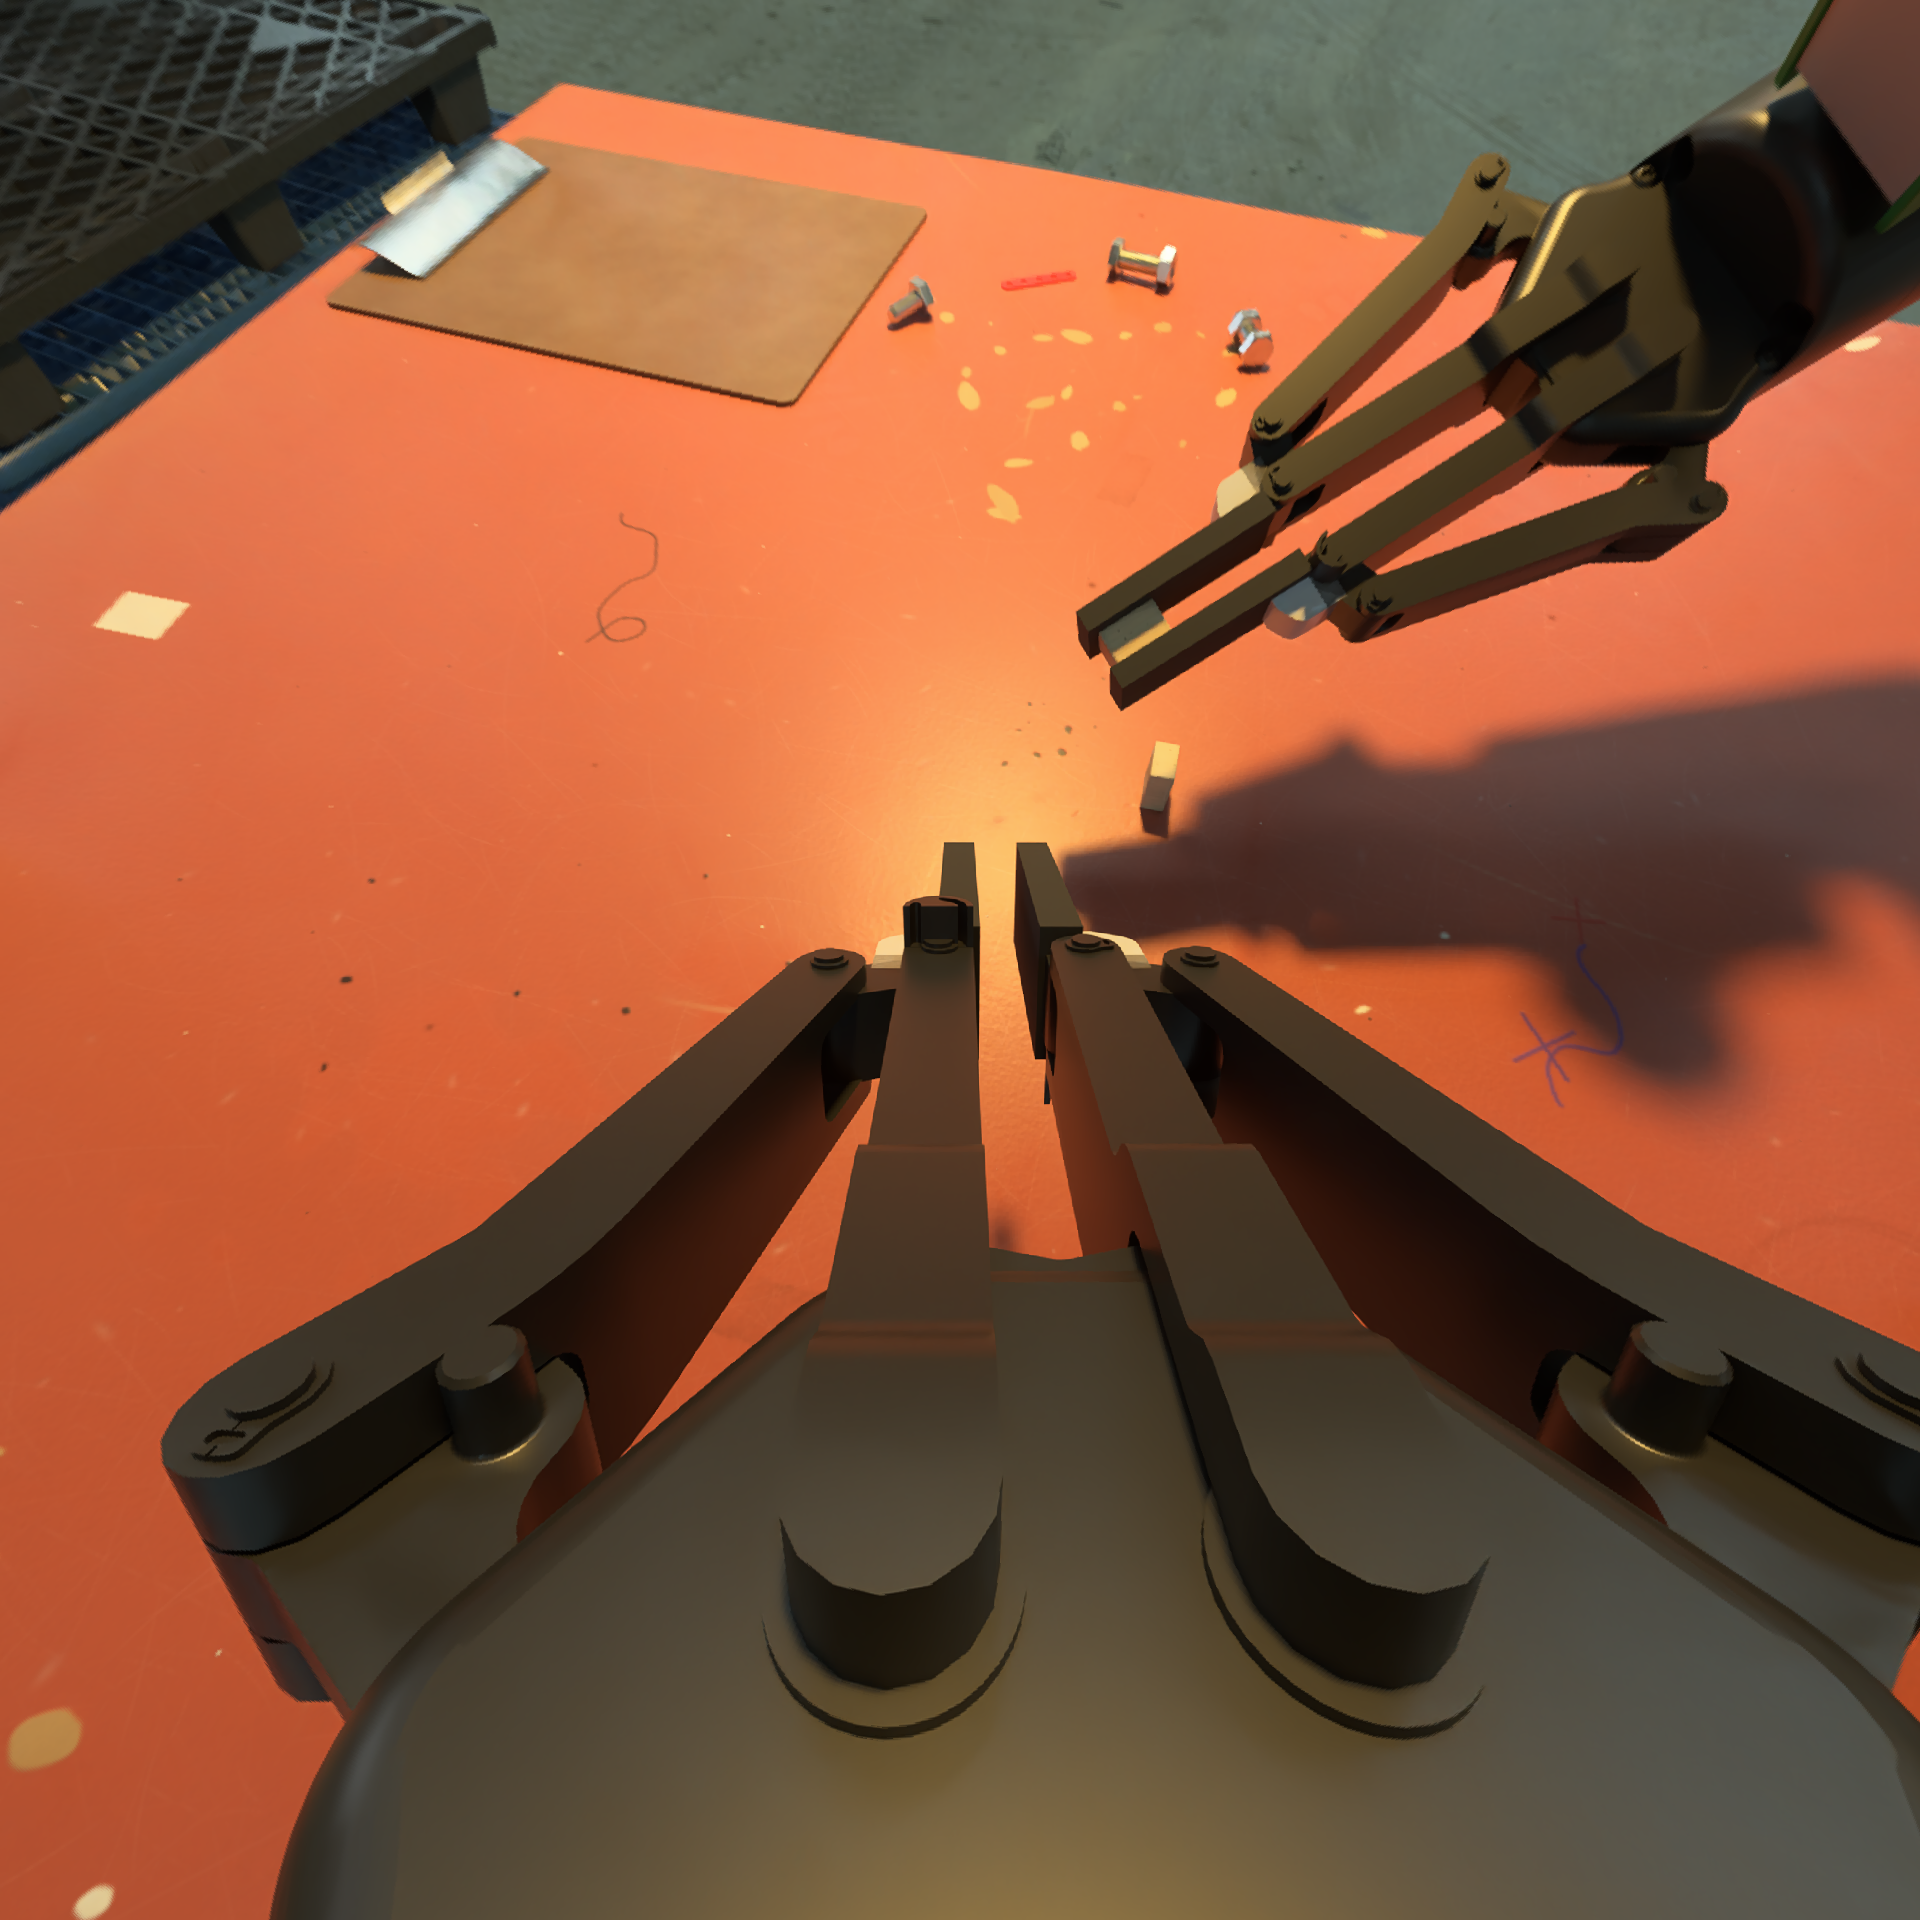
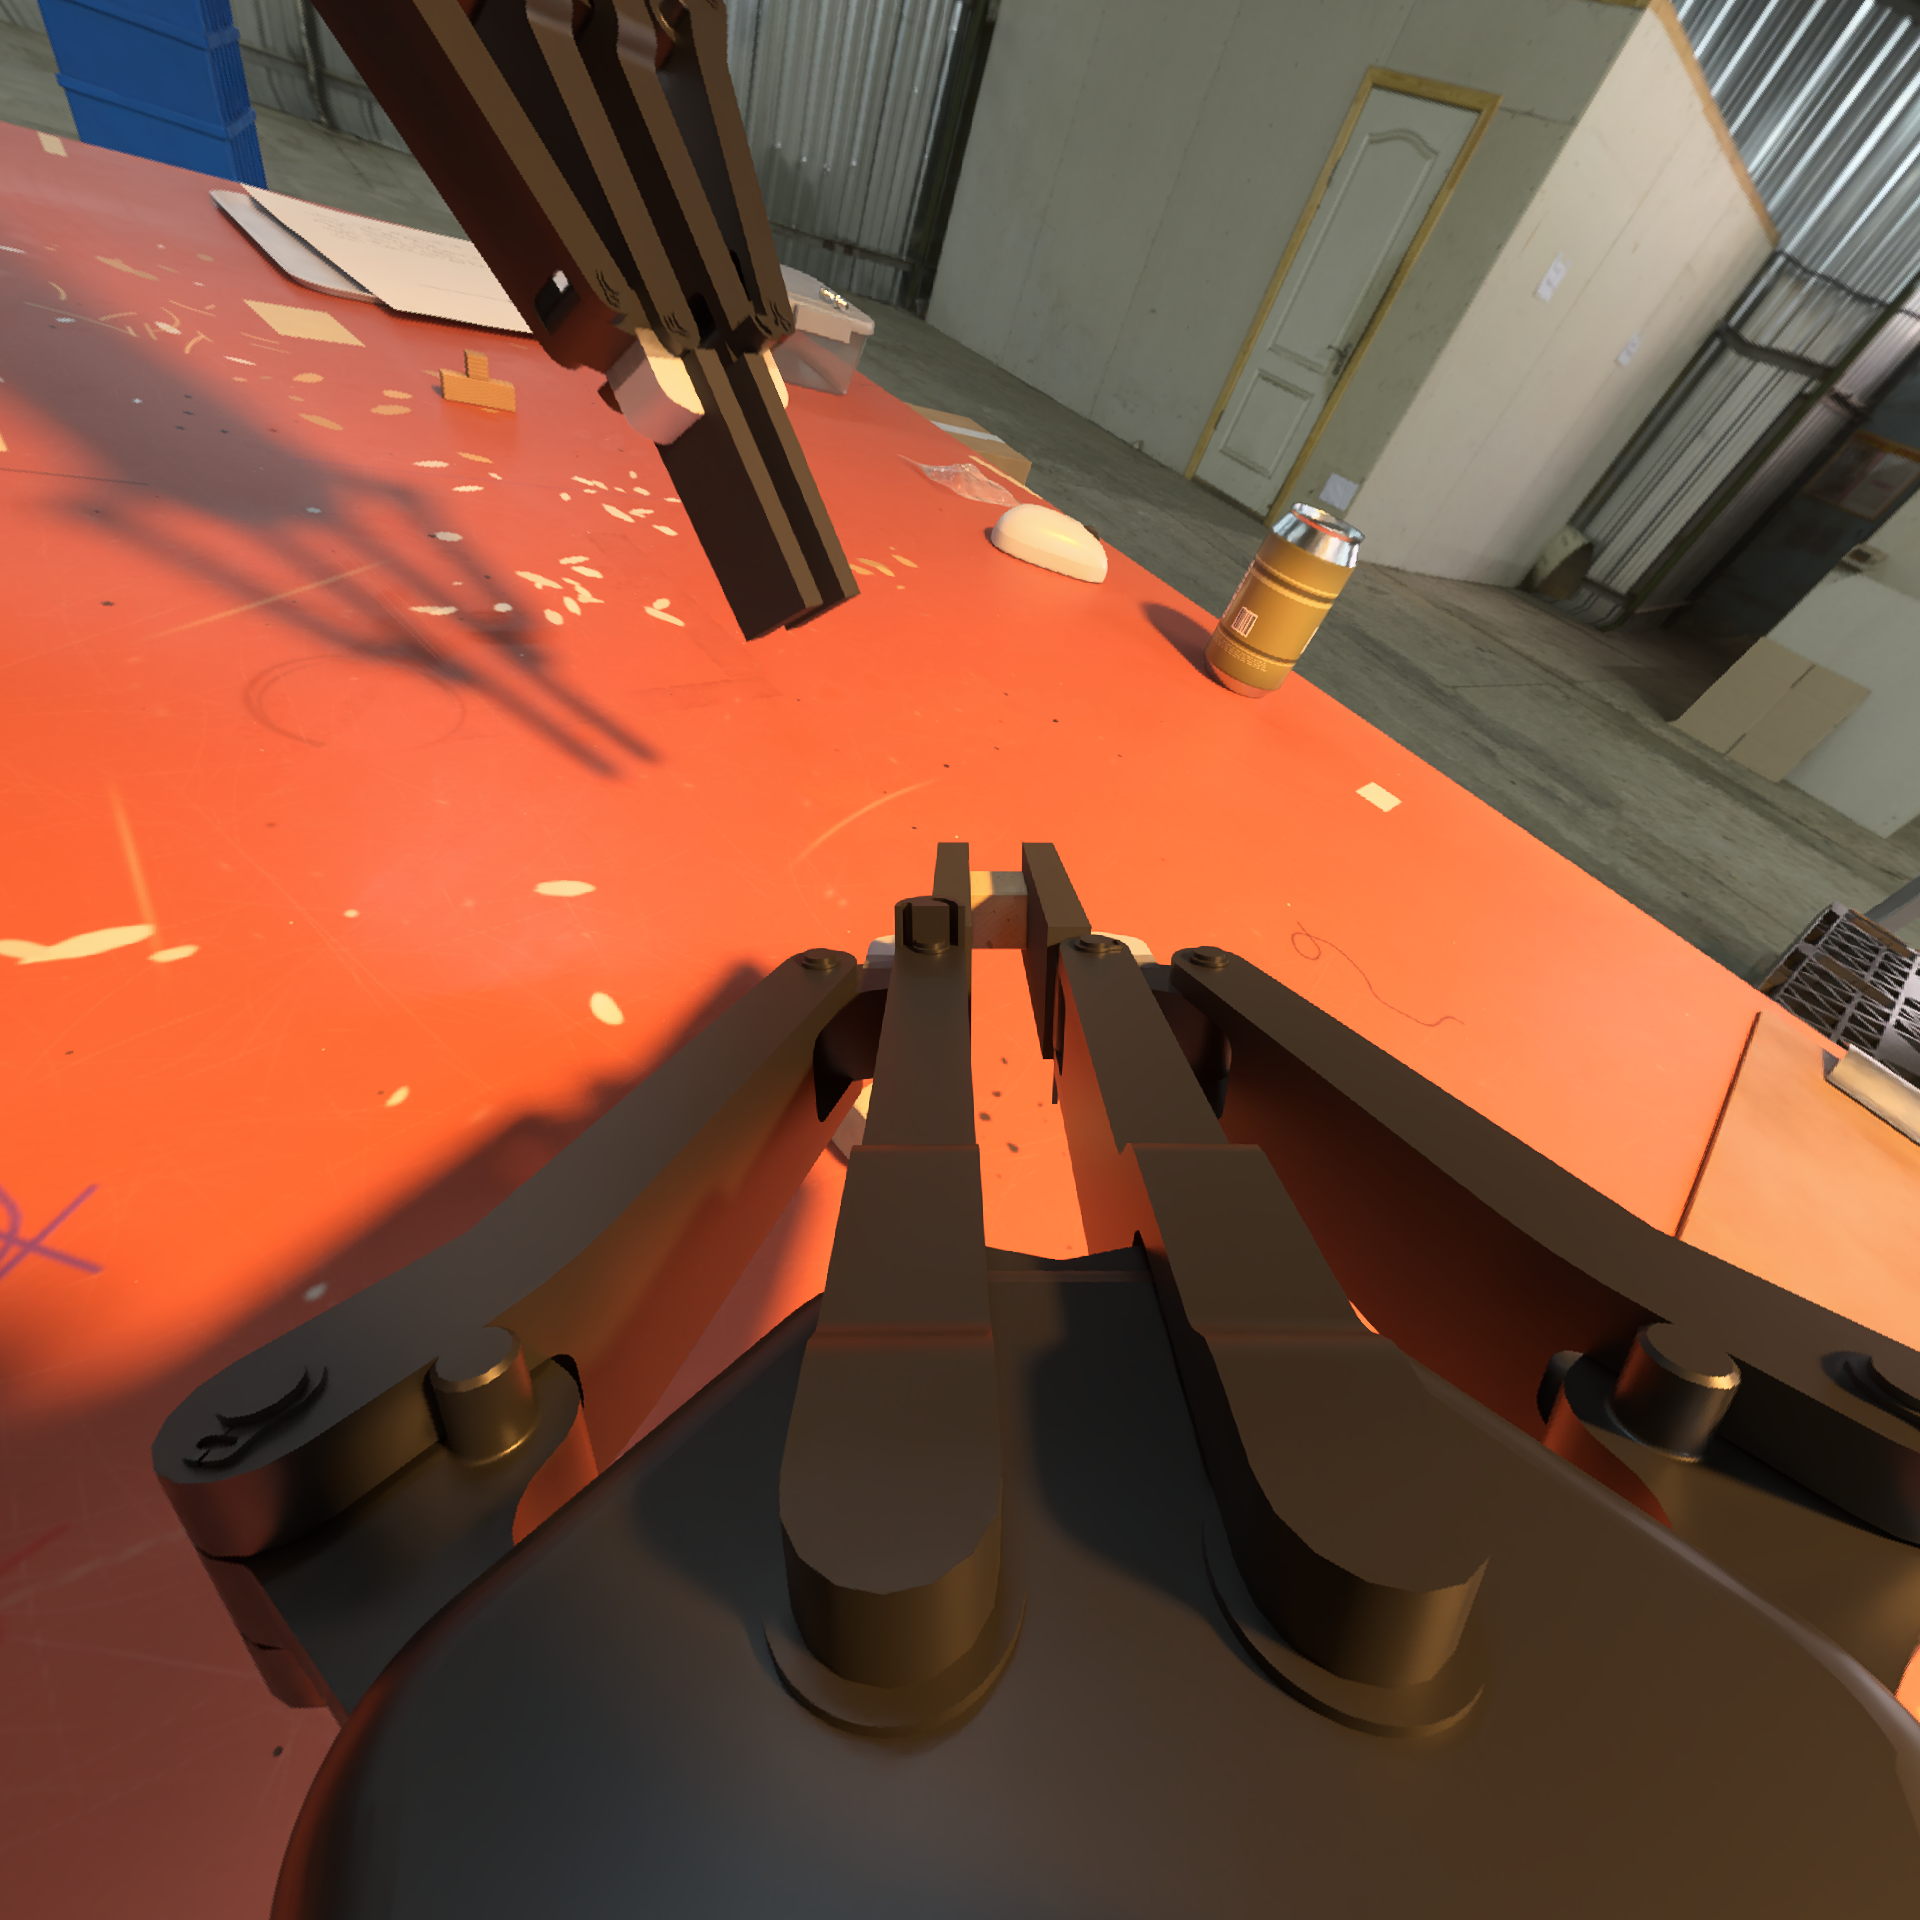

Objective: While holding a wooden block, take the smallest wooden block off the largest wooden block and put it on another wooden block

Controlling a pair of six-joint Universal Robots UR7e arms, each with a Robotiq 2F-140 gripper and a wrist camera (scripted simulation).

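My right gripper (image 2: 995, 883) is shut on a pale wooden block (image 2: 995, 896) and holds it above the orange table (image 2: 623, 831). In the left wrist view this gripper (image 1: 1103, 665) hangs at the right with the block (image 1: 1132, 632) between its fingertips. A second small pale block (image 1: 1158, 784) stands on the table just below it. Far off, a wide orange wooden block (image 2: 478, 393) carries a tiny block (image 2: 476, 364) on top. My left gripper (image 1: 995, 862) is shut and empty, low over the table; the right wrist view shows it (image 2: 800, 613) pointing down.
A brown clipboard (image 1: 634, 270), three bolts (image 1: 1143, 265) and a red strip (image 1: 1037, 281) lie at the far side. A dark crate (image 1: 208, 104) sits beyond the table corner. A yellow can (image 2: 1283, 603), a white rounded object (image 2: 1049, 542) and papers (image 2: 384, 255) stand near the table edge.
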